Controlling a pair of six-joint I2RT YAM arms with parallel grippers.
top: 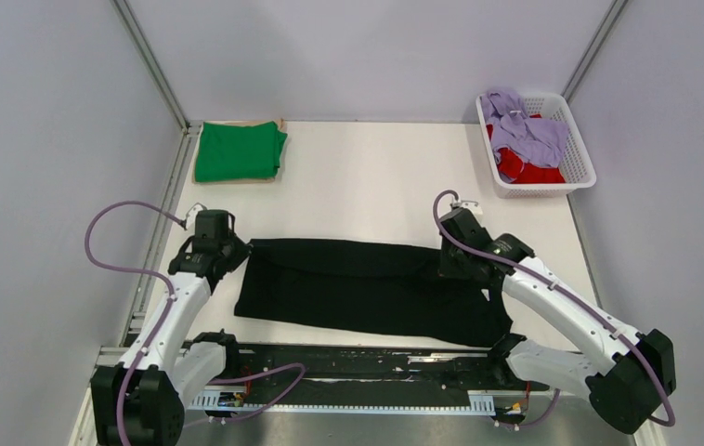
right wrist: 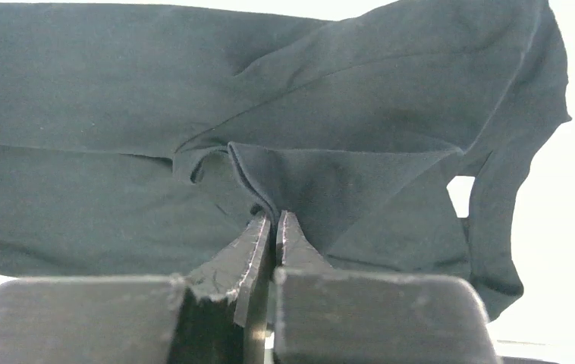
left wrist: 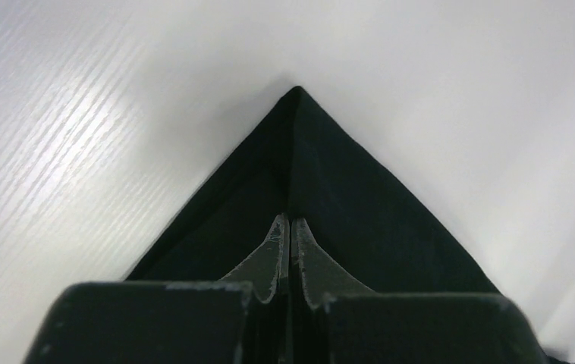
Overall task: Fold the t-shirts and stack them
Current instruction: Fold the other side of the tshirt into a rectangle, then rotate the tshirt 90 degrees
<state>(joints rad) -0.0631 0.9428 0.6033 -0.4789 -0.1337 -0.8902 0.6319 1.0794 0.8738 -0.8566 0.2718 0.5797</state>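
— Top external view: where is the black t-shirt?
— On the table, long axis from nine to three o'clock. The left gripper pinches its nine o'clock corner, the right gripper its three o'clock fold.

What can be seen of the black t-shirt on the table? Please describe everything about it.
The black t-shirt is soft, matte, plain fabric without any print. It lies folded into a long band across the near part of the white table, between the two arms. Its left end comes to a neat pointed corner, where the left gripper is shut on it. Its right end is rumpled, with loose folds, and the right gripper pinches a raised fold there.
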